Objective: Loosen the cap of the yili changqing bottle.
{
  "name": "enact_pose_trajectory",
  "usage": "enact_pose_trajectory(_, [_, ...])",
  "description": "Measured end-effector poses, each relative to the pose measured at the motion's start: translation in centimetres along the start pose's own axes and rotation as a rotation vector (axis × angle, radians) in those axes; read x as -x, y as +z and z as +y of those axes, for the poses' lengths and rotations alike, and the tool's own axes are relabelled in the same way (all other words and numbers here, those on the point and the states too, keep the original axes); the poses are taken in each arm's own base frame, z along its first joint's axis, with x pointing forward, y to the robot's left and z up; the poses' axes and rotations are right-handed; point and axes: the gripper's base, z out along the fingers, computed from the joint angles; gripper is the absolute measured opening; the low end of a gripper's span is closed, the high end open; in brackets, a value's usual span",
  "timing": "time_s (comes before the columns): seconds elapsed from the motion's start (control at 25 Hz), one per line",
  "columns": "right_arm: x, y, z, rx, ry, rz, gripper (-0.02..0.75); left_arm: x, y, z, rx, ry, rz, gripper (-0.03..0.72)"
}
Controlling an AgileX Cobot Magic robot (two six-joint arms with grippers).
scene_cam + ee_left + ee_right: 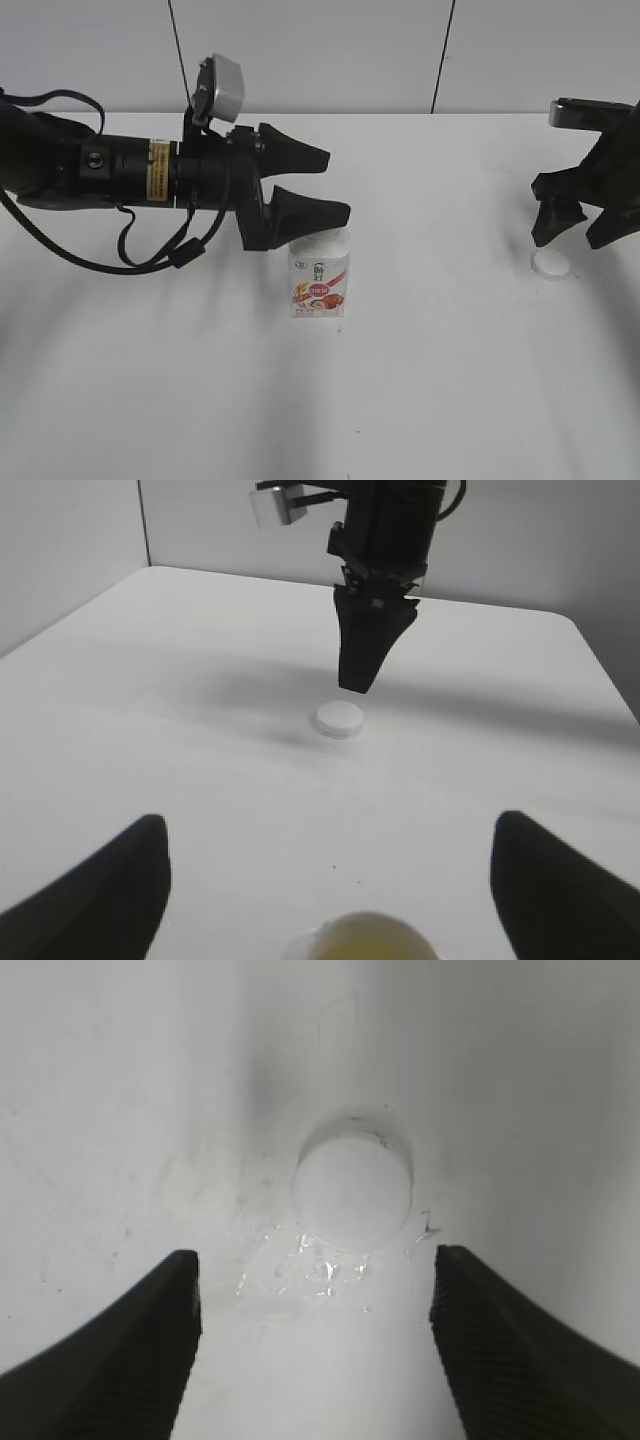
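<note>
Leftmost, the left gripper point(312, 183) hangs at the end of its black arm with its two dark jaws spread wide and nothing between them, just above and behind the yili changqing bottle point(318, 275), a small squarish white plastic bottle with a pink-red fruit label. It stands upright near the table's middle. In the left wrist view its round neck point(360, 937) shows open at the bottom edge, pale inside, with no lid on it.

Further right, the cap point(549, 263), a small round white plastic disc, lies flat on the table, well apart from the bottle. The right gripper point(580, 222) hovers directly over it, jaws apart and clamped on nothing; in its wrist view the cap point(352, 1188) sits just ahead of the two fingertips, with a few wet droplets point(322, 1268) beside it.

By this look the loosening is already done, indeed overdone. The sensible finish is to lift both arms straight up, not brushing the light, uncapped bottle, which could tip and spill.

The table point(450, 400) is plain matte white, faintly scuffed, with pale grey panel walls point(350, 50) behind.
</note>
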Motion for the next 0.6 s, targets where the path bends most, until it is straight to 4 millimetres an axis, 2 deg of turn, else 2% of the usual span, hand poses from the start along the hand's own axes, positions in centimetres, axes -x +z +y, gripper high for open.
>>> enact_pose_trajectory(0.2, [0.8, -1.9, 0.5, 0.023, -0.013, 0.037, 0.564, 2.9, -1.1, 0.1, 0.080, -0.006, 0.018, 0.594])
enact_pose_trajectory(0.36, [1.6, -3.4, 0.8, 0.037, -0.026, 0.056, 0.564, 5.3, -2.6, 0.5, 0.231, 0.007, 0.077, 0.594])
enact_pose_trajectory(0.48, [2.2, -4.4, 1.0, 0.043, -0.036, 0.055, 0.564, 7.2, -4.3, 1.0, 0.412, 0.045, 0.151, 0.592])
enact_pose_trajectory(0.6, [2.6, -5.4, 1.1, 0.048, -0.043, 0.057, 0.564, 8.3, -6.7, 2.0, 0.670, 0.065, 0.277, 0.592])
